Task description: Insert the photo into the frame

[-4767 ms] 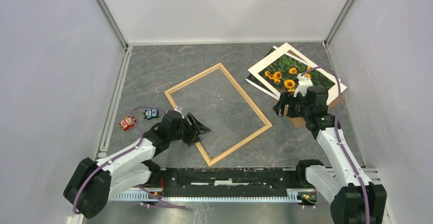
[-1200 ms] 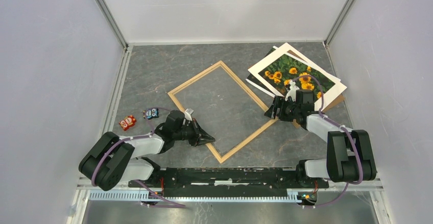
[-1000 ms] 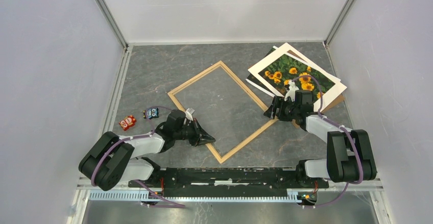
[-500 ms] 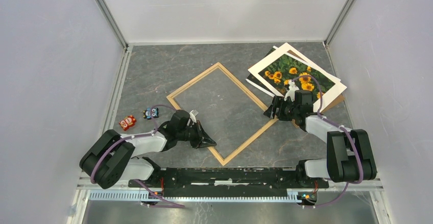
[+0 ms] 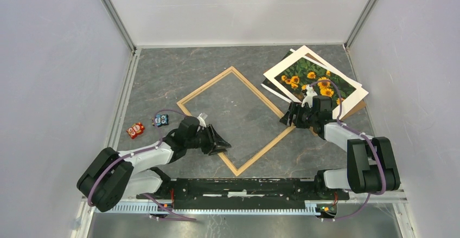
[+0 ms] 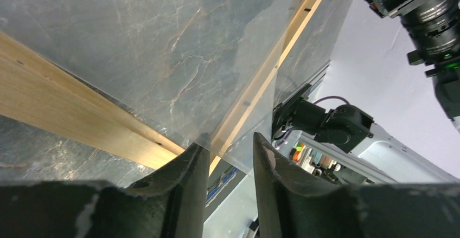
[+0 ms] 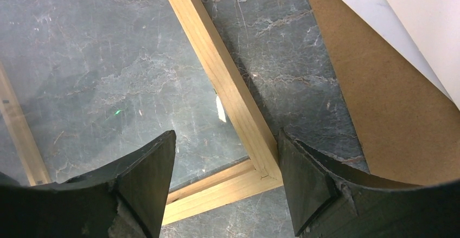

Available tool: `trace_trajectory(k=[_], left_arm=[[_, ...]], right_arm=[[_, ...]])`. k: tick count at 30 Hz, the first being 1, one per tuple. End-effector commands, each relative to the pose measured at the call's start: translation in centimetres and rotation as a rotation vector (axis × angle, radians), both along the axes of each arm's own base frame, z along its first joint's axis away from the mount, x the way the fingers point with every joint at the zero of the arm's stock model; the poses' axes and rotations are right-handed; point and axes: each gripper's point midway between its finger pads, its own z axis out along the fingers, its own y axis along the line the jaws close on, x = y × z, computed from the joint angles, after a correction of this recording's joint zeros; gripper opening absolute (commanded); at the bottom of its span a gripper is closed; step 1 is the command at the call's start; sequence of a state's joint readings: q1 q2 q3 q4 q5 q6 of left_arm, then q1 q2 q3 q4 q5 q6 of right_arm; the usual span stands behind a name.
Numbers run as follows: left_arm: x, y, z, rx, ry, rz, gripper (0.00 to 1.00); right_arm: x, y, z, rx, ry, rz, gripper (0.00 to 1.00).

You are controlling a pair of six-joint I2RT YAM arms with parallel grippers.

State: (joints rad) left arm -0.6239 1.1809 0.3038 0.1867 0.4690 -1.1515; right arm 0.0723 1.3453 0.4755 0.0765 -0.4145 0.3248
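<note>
Top external view: wooden frame between two sets of jaws

Grey marbled desk (image 5: 163, 75), boxed in by pale walls (image 5: 54, 59). Thin light-wood rectangular frame (image 5: 206, 84) lying flat, diamond-wise, long axis far-left to near-right. Left jaws slightly parted at near-left strip, pinching nothing. Right jaws spread wide, straddling right corner. White-bordered sunflower photo (image 5: 312, 81) face up, far right, beyond right jaws.

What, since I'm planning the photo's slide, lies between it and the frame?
The right gripper, open astride the frame's right corner, on the side facing the photo. Edges of a brown board and white sheets also show on the table between them.
</note>
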Motion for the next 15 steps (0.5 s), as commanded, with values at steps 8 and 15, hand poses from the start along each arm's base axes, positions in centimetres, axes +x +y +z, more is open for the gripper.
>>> trace_trajectory(k=[8, 15], left_arm=[[2.7, -0.4, 1.3, -0.122, -0.045, 0.175, 0.54], [2.6, 0.9, 0.9, -0.043, -0.079, 0.196, 0.63]], right_arm=[[-1.9, 0.2, -2.0, -0.01, 0.078, 0.02, 0.75], [-2.1, 0.1, -2.2, -0.015, 0.078, 0.025, 0.75]])
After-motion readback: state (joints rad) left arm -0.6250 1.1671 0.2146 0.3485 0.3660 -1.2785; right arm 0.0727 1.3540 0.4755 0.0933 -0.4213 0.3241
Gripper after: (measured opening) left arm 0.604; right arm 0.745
